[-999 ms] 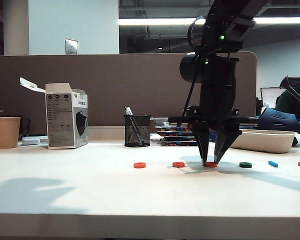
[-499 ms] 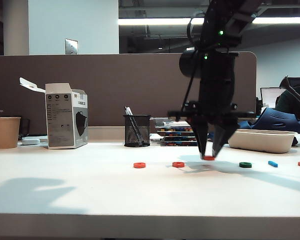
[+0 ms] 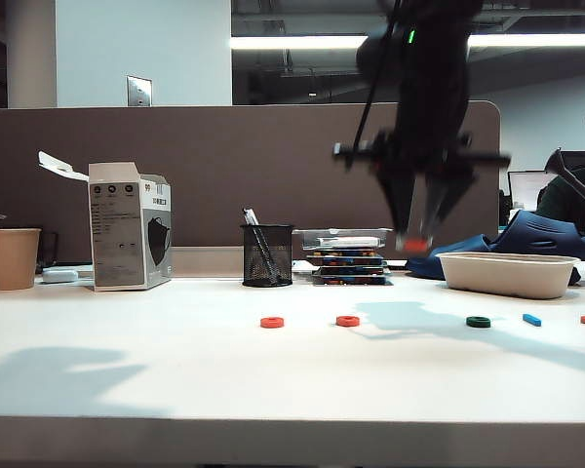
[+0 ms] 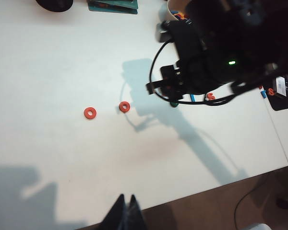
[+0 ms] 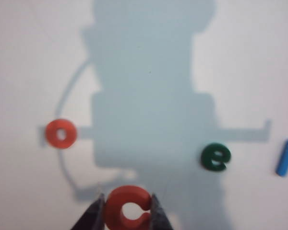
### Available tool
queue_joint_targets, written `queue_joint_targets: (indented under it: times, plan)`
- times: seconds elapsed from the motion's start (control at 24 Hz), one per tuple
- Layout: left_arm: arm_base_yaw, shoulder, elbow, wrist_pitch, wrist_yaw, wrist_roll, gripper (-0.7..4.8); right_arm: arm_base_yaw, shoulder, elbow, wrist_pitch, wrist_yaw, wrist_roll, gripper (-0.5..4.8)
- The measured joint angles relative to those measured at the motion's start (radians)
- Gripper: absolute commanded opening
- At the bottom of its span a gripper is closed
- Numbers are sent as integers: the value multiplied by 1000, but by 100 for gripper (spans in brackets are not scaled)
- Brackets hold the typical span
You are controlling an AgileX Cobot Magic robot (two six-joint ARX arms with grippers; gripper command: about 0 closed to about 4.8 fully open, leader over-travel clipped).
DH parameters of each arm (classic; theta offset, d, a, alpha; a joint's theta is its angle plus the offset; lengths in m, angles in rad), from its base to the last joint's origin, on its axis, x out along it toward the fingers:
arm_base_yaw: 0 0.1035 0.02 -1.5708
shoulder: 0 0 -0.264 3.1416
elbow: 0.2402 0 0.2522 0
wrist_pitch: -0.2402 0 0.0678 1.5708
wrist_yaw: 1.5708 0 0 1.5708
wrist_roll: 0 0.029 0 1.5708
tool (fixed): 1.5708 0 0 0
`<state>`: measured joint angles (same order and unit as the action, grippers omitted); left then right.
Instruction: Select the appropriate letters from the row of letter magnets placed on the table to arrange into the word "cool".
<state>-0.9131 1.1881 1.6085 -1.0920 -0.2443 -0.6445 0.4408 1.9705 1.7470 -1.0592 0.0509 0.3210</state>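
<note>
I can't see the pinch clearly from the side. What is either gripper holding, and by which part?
The right gripper pinches the red-orange letter c by its outer sides, above the table. The left gripper holds nothing.

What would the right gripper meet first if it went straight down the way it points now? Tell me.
Probably bare table. The right gripper, shut on the red letter c, points down at a gap between the red o and the green e; depth is unclear, but nothing shows directly beneath.
</note>
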Motion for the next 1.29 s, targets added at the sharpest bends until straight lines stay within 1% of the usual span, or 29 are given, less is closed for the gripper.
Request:
queue_joint_targets:
  times: [0.17, 0.25, 0.37, 0.5, 0.58, 0.67, 0.75, 0.96, 1.17, 1.29]
  plan:
    - [0, 0, 0, 0, 0, 0, -4, 0, -100, -4, -18, 2, 37, 90]
    - [0, 0, 0, 0, 0, 0, -4, 6, -156, -31, -15, 20, 62, 90]
    - [0, 0, 0, 0, 0, 0, -4, 43, -245, -106, -16, 70, 102, 90]
    - [0, 0, 0, 0, 0, 0, -4, 85, -294, -181, -5, 82, 132, 90]
    - [0, 0, 0, 0, 0, 0, -4, 148, -315, -301, 49, 85, 190, 90]
    - [0, 0, 0, 0, 0, 0, -4, 211, -311, -397, 158, 84, 242, 90]
    - [0, 0, 0, 0, 0, 0, -4, 245, -306, -483, 259, 78, 282, 90]
    - [0, 0, 0, 0, 0, 0, -4, 265, -306, -609, 411, 79, 323, 90]
    - [0, 0, 0, 0, 0, 0, -4, 260, -283, -669, 478, 81, 340, 90]
    - [0, 0, 0, 0, 0, 0, -4, 261, -269, -674, 475, 80, 354, 90]
